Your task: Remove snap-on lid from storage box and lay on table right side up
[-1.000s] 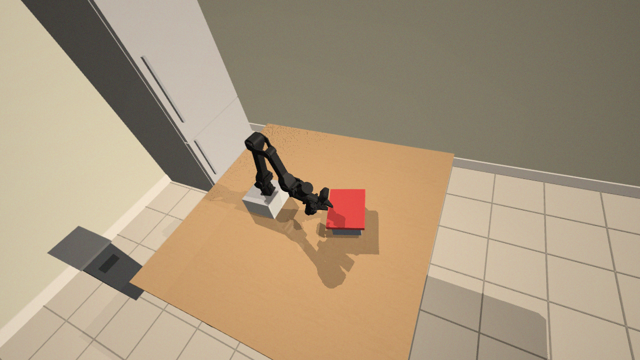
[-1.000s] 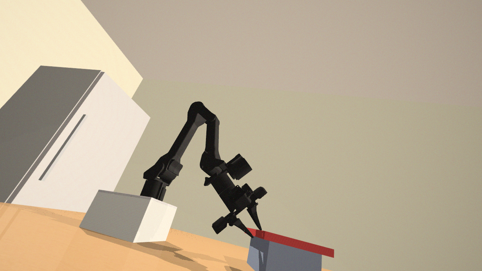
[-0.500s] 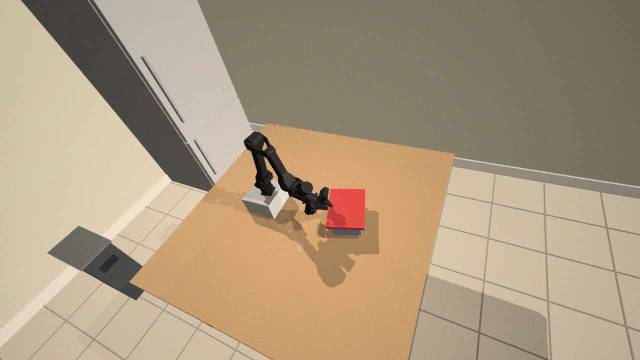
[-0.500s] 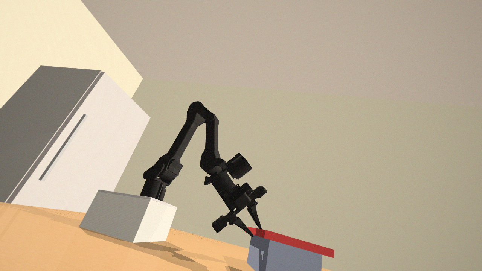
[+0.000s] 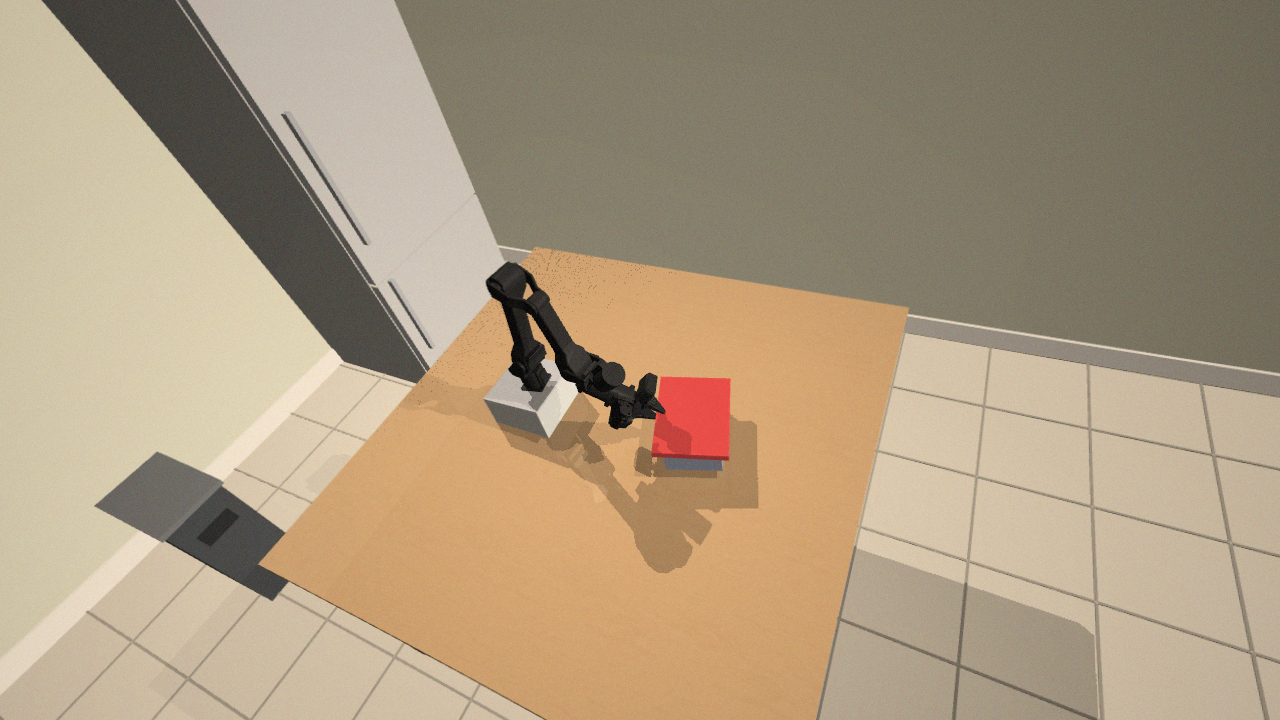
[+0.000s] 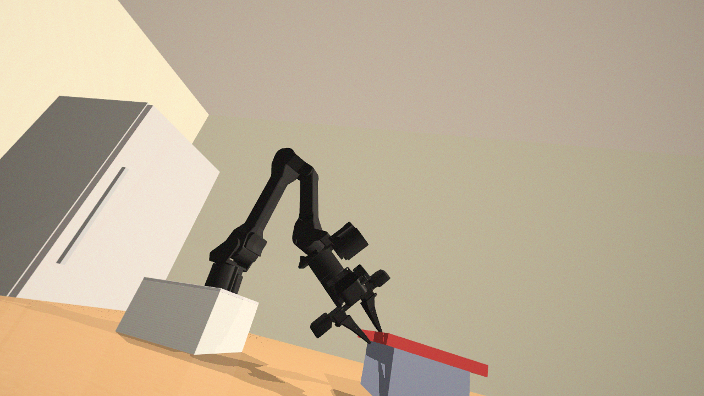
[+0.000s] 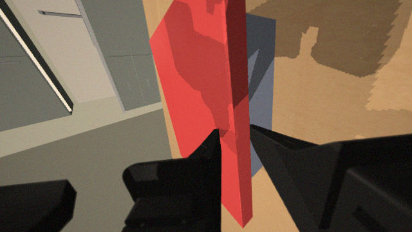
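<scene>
— Fingers first: what have they got?

— Both fingers are pinched on the near edge of the red lid point(image 7: 196, 84), one on its top face, the other under the rim beside the box wall. The gripper point(image 6: 366, 327) is clamped on that edge, jaws narrow but held apart by the lid's thickness.

— Now size order, biggest down.

— The wooden table point(image 5: 537, 555) carries everything. At its back corner stands a tall grey cabinet point(image 5: 358, 161). The arm point(image 6: 295, 207) rises from a pale base block point(image 6: 192, 320), folds at the elbow and reaches down toward the box.

— And the box?

— The blue-grey storage box point(image 6: 418, 377) sits on the table near the base block, apart from it. The lid lies on top of it, overhanging the sides, and looks flat or very nearly so from the exterior view.

— Where on the lid is the grip?

— At the edge nearest the arm, close to its middle, as the top view shows it.
</scene>
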You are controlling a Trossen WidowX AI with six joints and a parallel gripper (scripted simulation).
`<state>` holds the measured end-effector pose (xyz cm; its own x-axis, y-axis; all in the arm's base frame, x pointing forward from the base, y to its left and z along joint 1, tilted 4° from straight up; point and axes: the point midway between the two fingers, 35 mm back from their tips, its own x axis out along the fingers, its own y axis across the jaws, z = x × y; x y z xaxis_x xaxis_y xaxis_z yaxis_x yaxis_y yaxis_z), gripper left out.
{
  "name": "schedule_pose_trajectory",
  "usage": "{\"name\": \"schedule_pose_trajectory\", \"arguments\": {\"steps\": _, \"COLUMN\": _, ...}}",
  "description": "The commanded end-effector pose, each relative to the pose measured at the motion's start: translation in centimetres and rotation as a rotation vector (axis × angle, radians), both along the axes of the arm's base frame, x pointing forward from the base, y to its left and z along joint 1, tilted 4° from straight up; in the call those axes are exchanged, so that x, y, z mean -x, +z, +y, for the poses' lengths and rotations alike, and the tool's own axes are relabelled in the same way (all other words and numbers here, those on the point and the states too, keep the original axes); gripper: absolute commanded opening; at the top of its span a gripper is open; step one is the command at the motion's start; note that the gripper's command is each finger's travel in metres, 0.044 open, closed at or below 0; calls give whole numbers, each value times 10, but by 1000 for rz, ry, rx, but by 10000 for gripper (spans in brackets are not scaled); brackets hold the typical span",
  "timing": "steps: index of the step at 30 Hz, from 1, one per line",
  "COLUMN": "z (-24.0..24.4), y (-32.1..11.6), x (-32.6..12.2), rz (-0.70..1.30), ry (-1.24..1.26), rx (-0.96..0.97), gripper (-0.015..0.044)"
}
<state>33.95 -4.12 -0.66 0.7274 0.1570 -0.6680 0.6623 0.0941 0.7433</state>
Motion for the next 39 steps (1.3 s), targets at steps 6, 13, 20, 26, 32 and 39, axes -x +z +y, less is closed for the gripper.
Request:
{"name": "schedule_pose_trajectory", "arguments": {"steps": 6, "z": 0, "y": 3, "x": 0, "rz": -2, "ry": 3, "rx": 1, "gripper": 0}}
{"name": "schedule_pose_trajectory", "arguments": {"steps": 13, "z": 0, "y": 4, "x": 0, "rz": -2, "ry": 3, "rx": 1, "gripper": 0}}
{"name": "schedule_pose_trajectory", "arguments": {"steps": 20, "z": -1, "y": 6, "x": -1, "rz": -2, "ry": 3, "rx": 1, "gripper": 0}}
{"name": "schedule_pose_trajectory", "arguments": {"steps": 26, "z": -1, "y": 6, "x": -1, "rz": -2, "ry": 2, "rx": 1, "gripper": 0}}
{"name": "schedule_pose_trajectory", "arguments": {"steps": 32, "z": -1, "y": 6, "x": -1, "rz": -2, "ry": 1, "rx": 0, "gripper": 0}}
{"name": "schedule_pose_trajectory", "arguments": {"steps": 39, "z": -1, "y": 6, "x": -2, "rz": -3, "ry": 1, "rx": 0, "gripper": 0}}
